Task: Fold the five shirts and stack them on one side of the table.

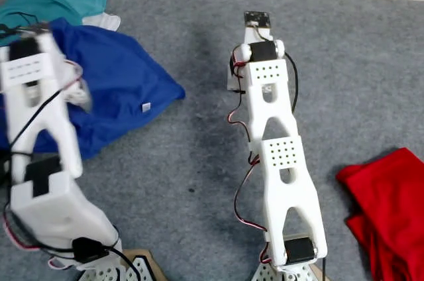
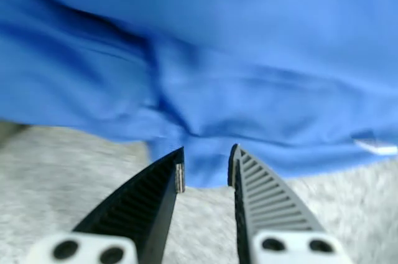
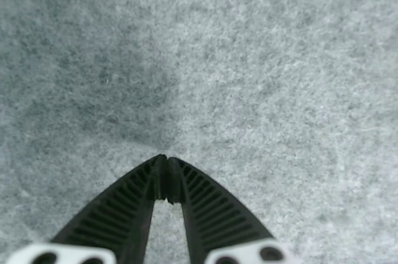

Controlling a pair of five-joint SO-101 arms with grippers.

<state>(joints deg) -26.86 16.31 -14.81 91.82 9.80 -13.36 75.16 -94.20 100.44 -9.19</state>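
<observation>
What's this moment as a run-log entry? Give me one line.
left gripper: open at blue shirt edge | right gripper: shut over table | folded: red shirt, at the right

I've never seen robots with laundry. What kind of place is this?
Probably a robot lab bench, not a home: the left arm and right arm, with bare wires, stand at a grey table, and a blue shirt lies crumpled and a red shirt folded.

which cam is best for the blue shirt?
High view: the blue shirt lies crumpled, most of its outline visible. Left wrist view gives a close patch at the open left claw. Right wrist view faces grey table.
</observation>
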